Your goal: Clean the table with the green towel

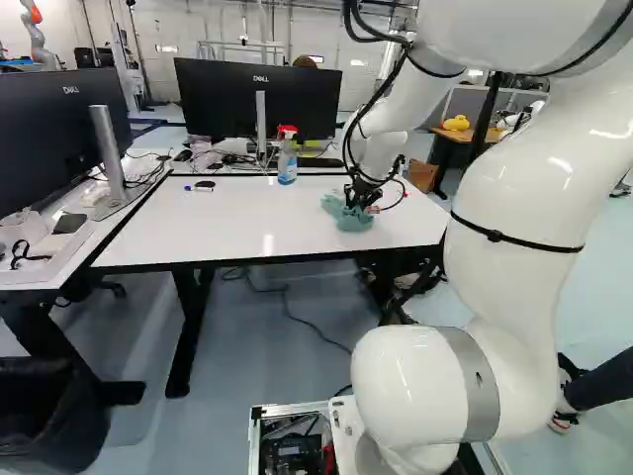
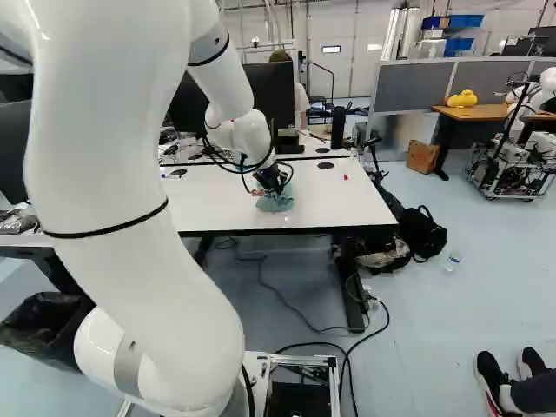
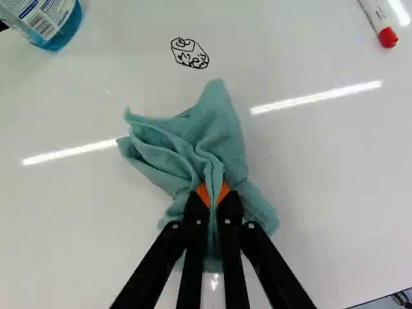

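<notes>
A long white rectangular bench (image 1: 198, 233) stands ahead of a white, smooth-shelled robot arm (image 1: 524, 188). Near its far edge is the landmark, a clear spray bottle of blue liquid with a red-and-white trigger head (image 1: 287, 158). The rumpled green cloth towel (image 3: 187, 138) rests on the bench, nearer the robot than the bottle and to its right. The black fingers with orange pads (image 3: 203, 194) are clamped on a raised fold of the towel. Beside the bottle, ahead of the towel, is a small black line drawing (image 3: 190, 53); farther right of the bottle lies a white marker with a red cap (image 3: 387, 37).

The step in hand seems to be wiping. The drawing looks like the mark to clear, so the towel's loose front should pass right over it, in short overlapping strokes with light, even pressure. The cloth is bunched, so its contact patch is probably uneven; a second pass would help. The fingers should ride just high enough that cloth, not hard tips, meets the bench. Strokes toward the bottle should end short of it, lest it tip, and those away from it should spare the marker, which could roll.
</notes>
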Available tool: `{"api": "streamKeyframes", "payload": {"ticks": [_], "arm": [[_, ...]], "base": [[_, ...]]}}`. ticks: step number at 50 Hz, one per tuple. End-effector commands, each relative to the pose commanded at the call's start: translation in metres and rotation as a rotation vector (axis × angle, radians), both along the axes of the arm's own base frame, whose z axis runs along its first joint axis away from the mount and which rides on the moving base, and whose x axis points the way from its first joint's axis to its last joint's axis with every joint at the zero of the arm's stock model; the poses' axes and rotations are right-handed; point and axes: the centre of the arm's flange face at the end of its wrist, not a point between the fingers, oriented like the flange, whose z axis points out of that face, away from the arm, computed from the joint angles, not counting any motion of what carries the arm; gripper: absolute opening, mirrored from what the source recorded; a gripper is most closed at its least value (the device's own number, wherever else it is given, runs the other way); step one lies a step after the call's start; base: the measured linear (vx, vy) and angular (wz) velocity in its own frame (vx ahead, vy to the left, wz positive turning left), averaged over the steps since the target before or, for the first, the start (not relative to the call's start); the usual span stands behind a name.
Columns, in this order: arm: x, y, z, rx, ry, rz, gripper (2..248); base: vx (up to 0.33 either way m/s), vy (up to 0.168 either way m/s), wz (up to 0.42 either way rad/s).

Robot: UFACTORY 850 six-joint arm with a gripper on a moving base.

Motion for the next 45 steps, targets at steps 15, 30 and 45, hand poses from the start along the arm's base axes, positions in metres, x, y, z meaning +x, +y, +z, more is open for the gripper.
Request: {"api": "streamKeyframes", "payload": {"ticks": [15,30,45], "arm": [[0.025,-0.013,-0.001,-0.002,-0.011,-0.018,29],[0.052,-0.004,-0.001,-0.003,-0.023,0.005,29],[0.064,0.02,-0.002,-0.003,-0.029,0.049,29]], "base": [[0.0,0.0,0.0],[0.0,0.0,0.0],[0.0,0.0,0.0]]}}
